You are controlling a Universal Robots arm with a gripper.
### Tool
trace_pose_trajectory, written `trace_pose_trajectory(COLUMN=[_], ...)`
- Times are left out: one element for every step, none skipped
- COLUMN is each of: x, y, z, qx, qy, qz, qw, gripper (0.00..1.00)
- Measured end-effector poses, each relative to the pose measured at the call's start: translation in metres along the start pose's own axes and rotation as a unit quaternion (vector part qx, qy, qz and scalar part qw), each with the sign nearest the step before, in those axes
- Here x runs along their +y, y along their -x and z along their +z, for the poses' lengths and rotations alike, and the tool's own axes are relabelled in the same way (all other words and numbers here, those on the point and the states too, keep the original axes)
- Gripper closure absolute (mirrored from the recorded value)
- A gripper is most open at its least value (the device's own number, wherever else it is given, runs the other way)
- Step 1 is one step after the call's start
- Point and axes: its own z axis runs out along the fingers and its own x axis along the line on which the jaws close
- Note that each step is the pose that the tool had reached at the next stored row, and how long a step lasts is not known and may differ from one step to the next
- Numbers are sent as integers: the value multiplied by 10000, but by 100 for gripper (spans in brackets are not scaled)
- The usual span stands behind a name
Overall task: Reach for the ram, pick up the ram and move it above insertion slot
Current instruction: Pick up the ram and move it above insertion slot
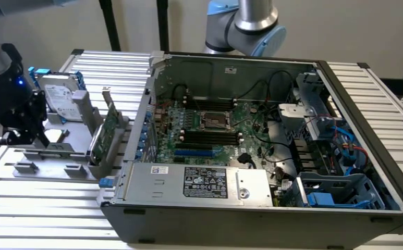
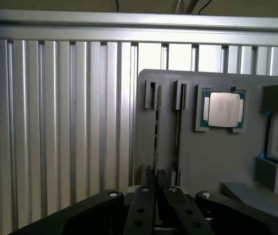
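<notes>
**Pincer narrow on the ram, stick lifted from its holder**

Your pincer (image 2: 156, 177) is drawn narrow. In the wrist view its two fingers (image 2: 147, 188) sit either side of the ram (image 2: 155, 142) and appear closed on its thin edge. The ram hangs edge-on above a groove of the grey holder (image 2: 212, 161), beside a second groove and near the processor chip (image 2: 223, 110).

To do this well, I would keep the grip square across the stick. Carry it upright to the insertion slot, because any tilt could put it out of line with the slot.

In the exterior view the pincer (image 1: 22, 136) is at the middle left of the frame. The dark wrist hangs down over the holder (image 1: 55, 156), close to the hard drive (image 1: 59, 99). The insertion slot (image 1: 211, 134) lies mid-frame inside the open computer case (image 1: 257, 221), well apart from the pincer, on the ribbed surface (image 1: 34, 208).
</notes>
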Motion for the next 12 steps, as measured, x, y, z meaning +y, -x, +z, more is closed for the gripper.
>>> trace_pose_trajectory(x=[-26, -53, -79, -107, -135, -161, -188, -215, -242, -270, -297, -326], y=[0, 1, 2, 2, 3, 3, 4, 4, 5, 5, 6, 7], z=[-45, -90, -135, -183, -229, -273, -319, -364, -409, -455, -500, -548], qx=[-1, -3, -4, -5, -7, -8, -9, -11, -13, -14, -16, -18], qy=[-1, -1, 0, 0, 0, 0, 1, 1, 0, 1, 0, 1], qz=[-2, -4, -7, -9, -12, -14, -16, -19, -21, -23, -25, -27], qw=[10000, 10000, 10000, 10000, 10000, 10000, 10000, 10000, 10000, 10000, 10000, 10000], gripper=[87, 87, 87, 87, 87, 87, 87, 87, 87, 87, 87, 87])
